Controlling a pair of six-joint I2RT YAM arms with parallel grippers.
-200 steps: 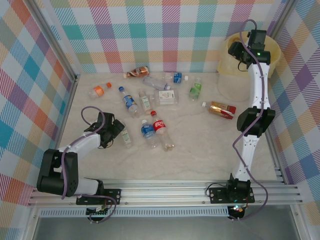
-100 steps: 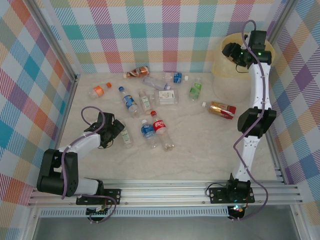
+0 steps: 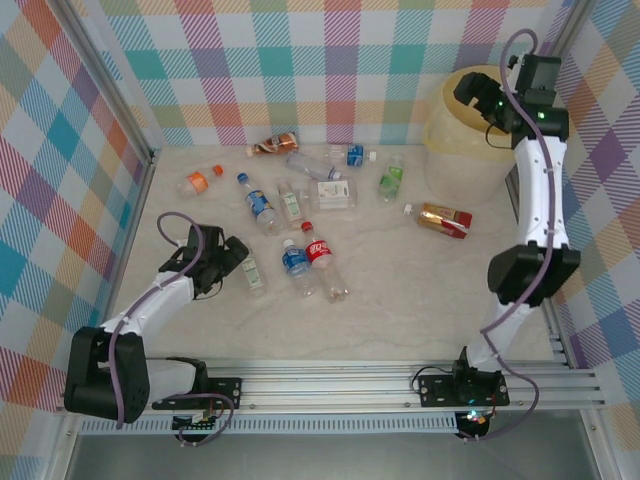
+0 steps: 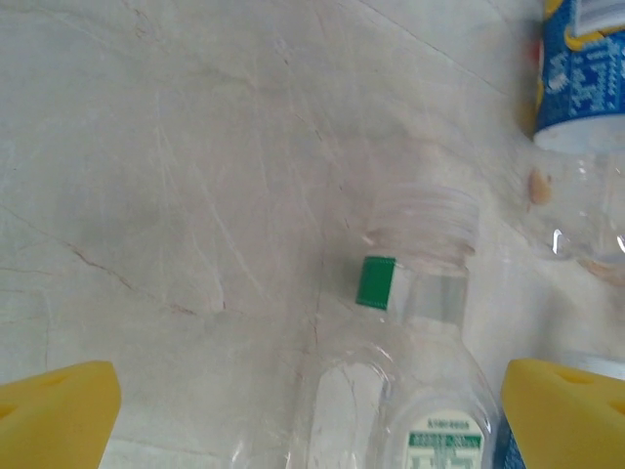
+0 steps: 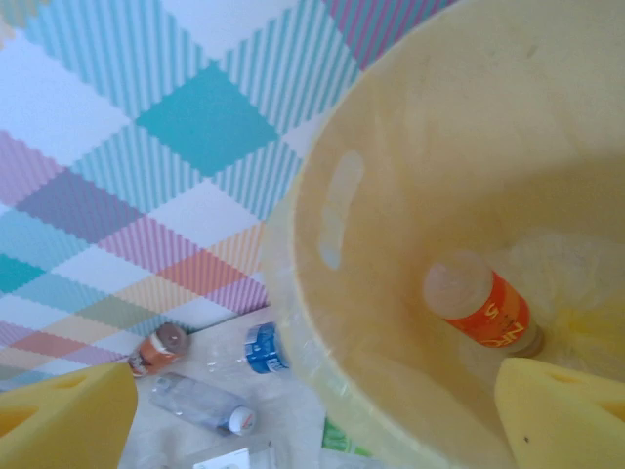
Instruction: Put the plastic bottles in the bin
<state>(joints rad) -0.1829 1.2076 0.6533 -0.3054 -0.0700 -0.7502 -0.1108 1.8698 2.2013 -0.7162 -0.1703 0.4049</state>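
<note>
Our right gripper hangs spread over the bin in the worktop's far right corner, with an orange-labelled bottle lying inside. Our left gripper, jaws wide, straddles a clear bottle towards the left edge. We should centre on its body before closing.

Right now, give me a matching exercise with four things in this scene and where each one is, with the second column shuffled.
Things:
1. orange-label bottle
2. red-label bottle
3. left hand
4. right hand

Places:
A. open above the bin
B. open over a clear bottle with a green tab
C. lying inside the bin
D. lying on the table beside a blue-label bottle

Pairs: 1-C, 2-D, 3-B, 4-A.
</note>
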